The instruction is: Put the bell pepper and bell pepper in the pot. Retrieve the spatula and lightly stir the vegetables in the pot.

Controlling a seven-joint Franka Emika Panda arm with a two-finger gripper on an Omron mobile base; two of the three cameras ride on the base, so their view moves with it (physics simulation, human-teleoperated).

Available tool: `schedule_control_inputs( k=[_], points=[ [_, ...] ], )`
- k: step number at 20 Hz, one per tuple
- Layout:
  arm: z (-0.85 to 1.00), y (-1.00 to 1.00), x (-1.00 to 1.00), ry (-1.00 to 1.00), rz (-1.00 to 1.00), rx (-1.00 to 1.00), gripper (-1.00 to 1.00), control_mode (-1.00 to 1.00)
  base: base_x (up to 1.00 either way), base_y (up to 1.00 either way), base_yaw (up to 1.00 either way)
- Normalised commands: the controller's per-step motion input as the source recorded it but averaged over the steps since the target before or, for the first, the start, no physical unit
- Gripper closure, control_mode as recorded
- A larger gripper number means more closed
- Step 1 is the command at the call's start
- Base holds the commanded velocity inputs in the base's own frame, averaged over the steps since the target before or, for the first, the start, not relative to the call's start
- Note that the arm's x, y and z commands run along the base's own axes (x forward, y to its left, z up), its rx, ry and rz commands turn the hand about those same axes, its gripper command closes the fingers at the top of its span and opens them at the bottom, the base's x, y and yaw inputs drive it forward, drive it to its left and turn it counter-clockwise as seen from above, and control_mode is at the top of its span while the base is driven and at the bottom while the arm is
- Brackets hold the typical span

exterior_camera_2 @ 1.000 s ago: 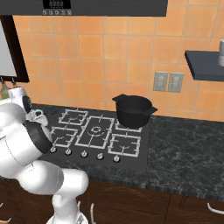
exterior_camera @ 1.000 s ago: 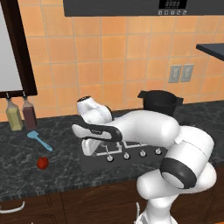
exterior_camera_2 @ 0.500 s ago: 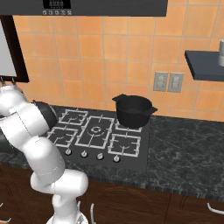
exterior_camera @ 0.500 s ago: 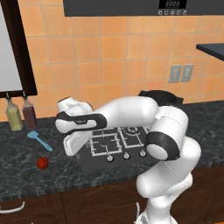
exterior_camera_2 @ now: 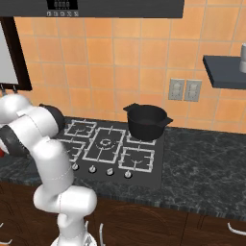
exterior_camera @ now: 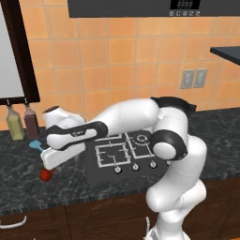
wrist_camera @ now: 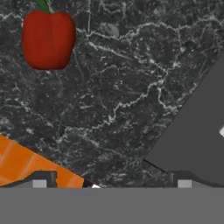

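While the arm reaches far left over the bench (exterior_camera: pixel 18 192), the gripper (wrist_camera: pixel 111 186) hangs above the dark marble with its jaws spread wide and nothing between them. One pepper (wrist_camera: pixel 48 39) lies on the bench ahead of the gripper, apart from it; from the left base it shows as a red lump (exterior_camera: pixel 45 175) just under the hand. A blue spatula (exterior_camera: pixel 36 146) lies just behind, near two bottles (exterior_camera: pixel 23 123). Well to the right, the pot (exterior_camera_2: pixel 145 121) sits on the stove's (exterior_camera_2: pixel 110 144) back right burner.
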Motion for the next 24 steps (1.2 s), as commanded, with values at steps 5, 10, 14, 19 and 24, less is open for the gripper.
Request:
schedule_control_inputs(
  k=[5, 10, 14, 19, 24],
  points=[
    [-0.09, 0.59, 0.13, -0.19, -0.51, 0.0, -1.0, -1.0, 0.0, 0.0, 0.0],
    [-0.25, 0.31, 0.25, -0.23, -0.55, 0.0, -1.0, -1.0, 0.0, 0.0, 0.0],
    [-0.16, 0.36, 0.04, -0.07, -0.4, 0.01, -1.0, -1.0, 0.0, 0.0, 0.0],
    [-0.04, 0.27, 0.12, 0.01, -0.08, 0.0, -1.0, -1.0, 0.0, 0.0, 0.0],
    [-0.34, 0.01, 0.25, 0.0, 0.0, 0.0, -1.0, -1.0, 0.0, 0.0, 0.0]
  ],
)
